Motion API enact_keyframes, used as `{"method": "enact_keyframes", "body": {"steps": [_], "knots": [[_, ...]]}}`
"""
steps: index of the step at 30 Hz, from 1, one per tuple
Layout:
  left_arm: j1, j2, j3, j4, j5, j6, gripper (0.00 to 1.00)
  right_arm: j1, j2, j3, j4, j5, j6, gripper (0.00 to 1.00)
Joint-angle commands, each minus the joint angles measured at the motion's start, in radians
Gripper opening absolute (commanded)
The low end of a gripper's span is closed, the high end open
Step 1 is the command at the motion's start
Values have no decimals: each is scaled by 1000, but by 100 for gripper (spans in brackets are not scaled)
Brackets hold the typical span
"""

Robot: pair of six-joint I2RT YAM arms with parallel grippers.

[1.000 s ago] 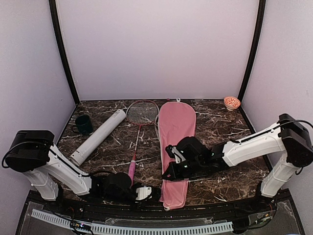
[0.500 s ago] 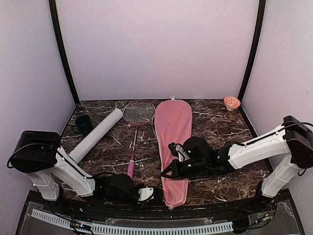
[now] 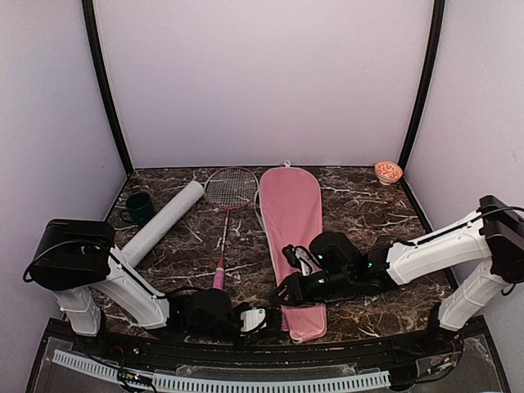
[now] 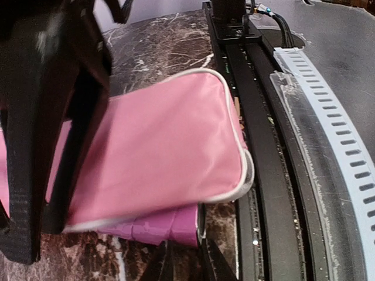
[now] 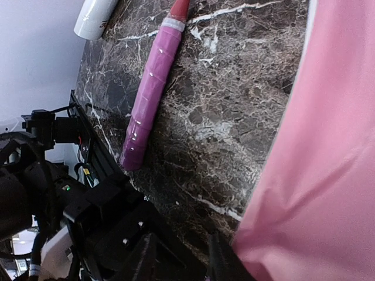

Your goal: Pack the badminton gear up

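The pink cover (image 3: 291,221) lies lengthwise mid-table, its near end (image 4: 164,146) raised a little. A purple-pink racket handle (image 4: 158,225) sticks out from under that end, and my left gripper (image 4: 183,263) is slightly open at its tip at the table's front edge (image 3: 264,315). My right gripper (image 3: 285,295) stands open at the cover's left edge (image 5: 322,175), with only marble between its fingers (image 5: 181,260). A second racket (image 3: 225,221) lies left of the cover, its handle (image 5: 149,105) pointing at me. The pale grey tube (image 3: 164,223) lies further left. No shuttlecocks show.
A dark green cup (image 3: 139,209) stands at the left beside the tube. An orange-patterned bowl (image 3: 388,171) sits in the back right corner. A black rail (image 4: 263,146) and a white slotted strip (image 4: 340,158) run along the near table edge.
My right gripper has opened and let go of the cover. The cover's near end has swung to the right. My left gripper has slid right along the front edge with the handle.
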Motion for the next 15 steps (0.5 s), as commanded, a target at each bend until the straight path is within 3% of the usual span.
{"method": "enact_keyframes", "body": {"steps": [1,4,11,15], "knots": [[16,-7,1,76,-39,-18,19,5,-106,31,-151,-17,-64,42],[16,1,2,73,-38,-21,21,-28,-200,32,-269,29,-100,50],[16,27,24,62,-27,-25,22,-178,-400,-110,-493,106,-106,49],[11,25,18,56,-16,-31,26,-205,-460,-193,-526,98,-79,51]]}}
